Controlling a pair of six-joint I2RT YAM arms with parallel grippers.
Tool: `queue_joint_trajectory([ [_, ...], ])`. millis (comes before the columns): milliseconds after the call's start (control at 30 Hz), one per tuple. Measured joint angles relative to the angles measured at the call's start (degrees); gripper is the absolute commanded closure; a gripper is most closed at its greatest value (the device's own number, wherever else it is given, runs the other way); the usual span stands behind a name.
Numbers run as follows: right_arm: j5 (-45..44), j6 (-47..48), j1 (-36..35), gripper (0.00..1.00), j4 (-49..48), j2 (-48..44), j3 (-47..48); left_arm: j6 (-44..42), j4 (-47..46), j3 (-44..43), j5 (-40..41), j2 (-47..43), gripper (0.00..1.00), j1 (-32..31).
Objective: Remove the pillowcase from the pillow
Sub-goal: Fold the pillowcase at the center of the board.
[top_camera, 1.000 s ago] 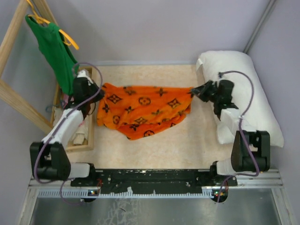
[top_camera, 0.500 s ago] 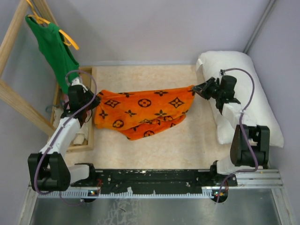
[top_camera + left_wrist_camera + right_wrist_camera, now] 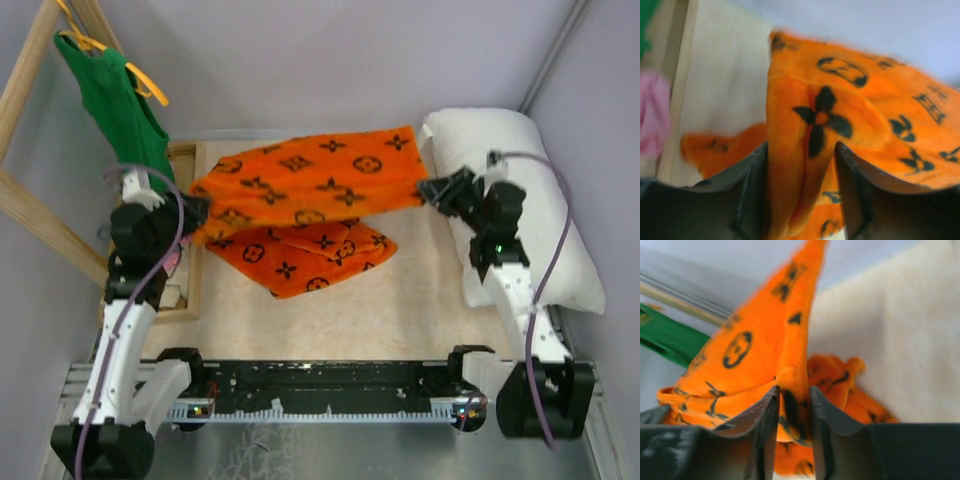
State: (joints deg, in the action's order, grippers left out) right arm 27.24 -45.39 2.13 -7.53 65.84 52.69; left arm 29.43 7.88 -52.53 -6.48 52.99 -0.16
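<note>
The orange pillowcase (image 3: 310,180) with black motifs hangs spread in the air between my two grippers, and its lower part lies folded on the table. The bare white pillow (image 3: 575,260) lies along the right wall, outside the case. My left gripper (image 3: 195,212) is at the case's left end. In the left wrist view its jaws (image 3: 800,150) stand wide apart with a fold of pillowcase (image 3: 840,110) loose between them. My right gripper (image 3: 428,188) is at the right corner, its jaws (image 3: 794,390) parted with a pillowcase (image 3: 755,350) corner between them.
A green tank top (image 3: 120,110) hangs from a yellow hanger on a wooden frame (image 3: 25,100) at the far left. Beside my left arm stands a wooden tray (image 3: 190,290) holding a pink cloth (image 3: 652,120). Walls close in the back and the right.
Both arms have pulled back and lifted, flinging the pillowcase's upper edge up and toward the back wall. Both grippers were shut on the fabric; their jaws have now parted.
</note>
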Motion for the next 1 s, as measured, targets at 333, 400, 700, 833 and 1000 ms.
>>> queue_joint_trajectory([
  [333,-16.11,8.74,-9.55,0.01,12.35,-18.23,-29.81,5.07,15.37,25.42,-2.05,-10.6,0.0,0.02],
  [400,-18.27,9.88,-9.49,0.01,12.74,-15.96,-26.03,4.9,15.45,22.1,-1.33,-8.02,0.0,0.02],
  [700,-23.04,13.6,-9.49,0.29,9.64,13.53,-3.54,-0.35,13.05,6.97,-0.42,10.95,0.05,0.07],
  [833,-23.54,14.8,-9.55,0.36,10.03,19.91,-4.85,-3.54,13.79,6.75,-1.49,14.75,0.08,0.07],
  [1000,-24.81,16.46,-10.01,0.35,10.97,22.93,-6.14,-5.73,14.47,6.38,-3.43,18.62,0.1,0.04],
])
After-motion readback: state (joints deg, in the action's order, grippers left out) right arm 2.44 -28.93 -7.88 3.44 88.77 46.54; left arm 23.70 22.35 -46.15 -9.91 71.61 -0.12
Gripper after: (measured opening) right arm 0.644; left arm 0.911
